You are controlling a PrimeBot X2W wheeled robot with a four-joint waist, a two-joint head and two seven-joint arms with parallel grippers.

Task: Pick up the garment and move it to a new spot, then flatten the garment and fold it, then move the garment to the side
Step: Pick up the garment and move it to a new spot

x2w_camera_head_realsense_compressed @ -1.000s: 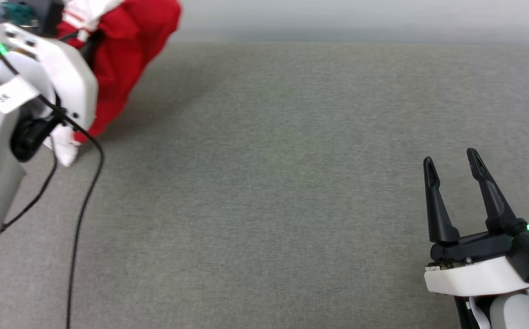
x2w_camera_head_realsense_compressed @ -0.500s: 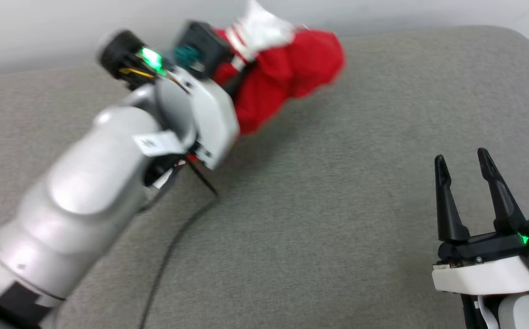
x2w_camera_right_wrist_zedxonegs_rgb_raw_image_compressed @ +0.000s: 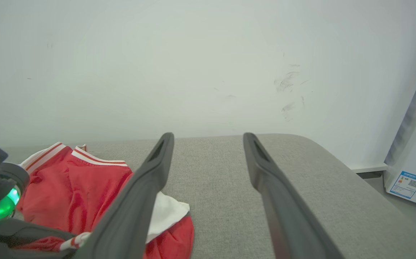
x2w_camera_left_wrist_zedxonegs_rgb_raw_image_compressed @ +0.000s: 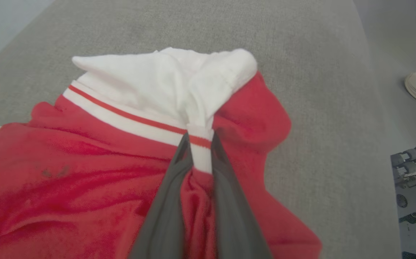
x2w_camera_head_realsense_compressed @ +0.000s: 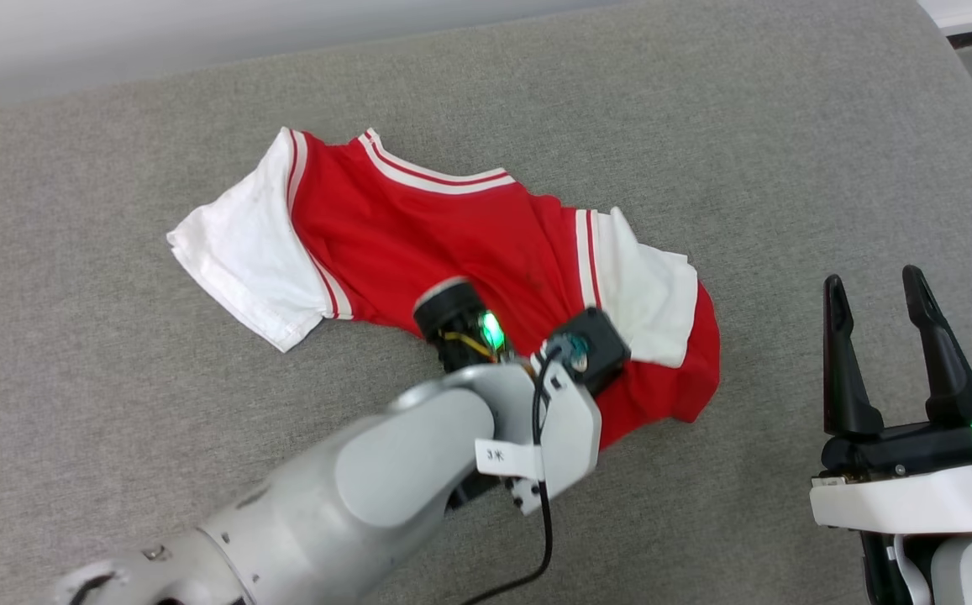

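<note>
On the grey cushion, mid-scene, the garment lies half spread, its right side bunched. Your left gripper pinches the striped trim at the right sleeve seam. Your right gripper waits with jaws spread at the near right, clear of the cloth. Lower the cloth until it is slack before letting go, then draw the bunched side outward. Count: one garment, two sleeves, two grippers.

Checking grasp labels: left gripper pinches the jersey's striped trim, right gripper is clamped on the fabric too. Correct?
No: the right gripper stands open, clear of the jersey, per the head view. The left gripper does pinch the striped trim.
</note>
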